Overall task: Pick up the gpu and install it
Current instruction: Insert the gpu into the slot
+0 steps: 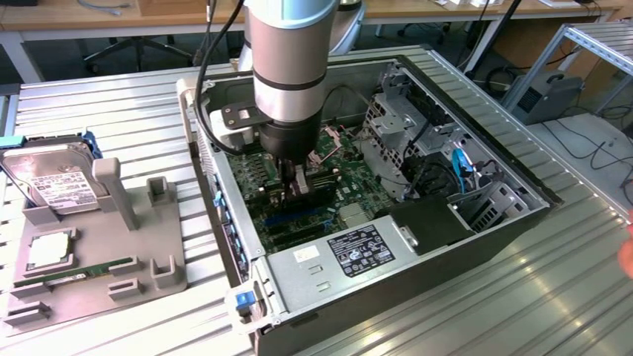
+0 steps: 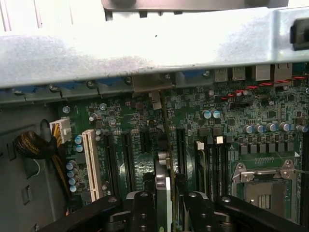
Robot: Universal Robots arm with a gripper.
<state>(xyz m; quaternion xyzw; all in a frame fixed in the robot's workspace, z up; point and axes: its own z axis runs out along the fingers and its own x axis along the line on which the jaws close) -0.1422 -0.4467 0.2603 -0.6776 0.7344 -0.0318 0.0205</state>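
My gripper (image 1: 298,187) reaches down into the open computer case (image 1: 494,226), over the green motherboard (image 1: 342,167). It is shut on the gpu (image 1: 308,196), a black card held on edge just above the board. In the wrist view the gpu (image 2: 164,191) shows edge-on between the two black fingers (image 2: 141,210). It lines up with the row of expansion slots (image 2: 145,145), and its far end reaches the silver bracket opening (image 2: 148,84) in the case's rear wall. I cannot tell whether the card's edge is seated in a slot.
A grey fixture (image 1: 148,274) on the exterior view's left carries a hard drive (image 1: 55,184), a chip (image 1: 50,252) and a green memory stick (image 1: 74,273). Inside the case are the power supply (image 1: 346,256), a drive cage (image 1: 396,122) and cables. A hand (image 1: 626,256) shows at the right edge.
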